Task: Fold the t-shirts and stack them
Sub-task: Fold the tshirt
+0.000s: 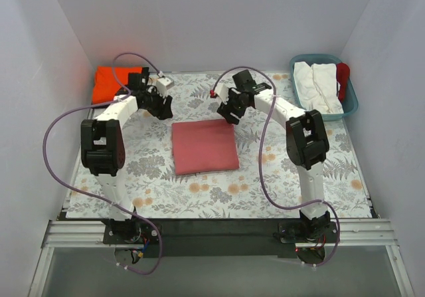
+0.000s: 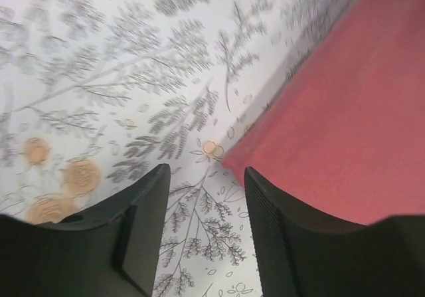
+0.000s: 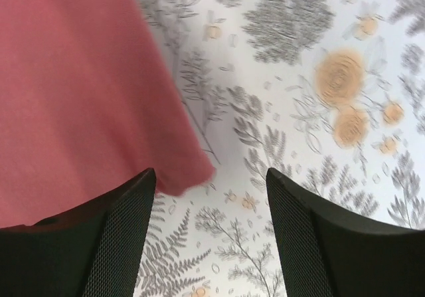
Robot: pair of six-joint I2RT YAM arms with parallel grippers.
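A dusty rose-red t-shirt lies folded into a flat rectangle in the middle of the floral table. A bright orange t-shirt sits folded at the back left corner. My left gripper hovers just off the red shirt's far left corner, open, with only tablecloth between its fingers; the red t-shirt fills the right of that view. My right gripper hovers at the far right corner, open and empty; the red t-shirt's corner lies beside its left finger.
A teal plastic basket at the back right holds white cloth and something red at its right side. The small white block behind the left gripper is its wrist camera. White walls enclose the table on three sides.
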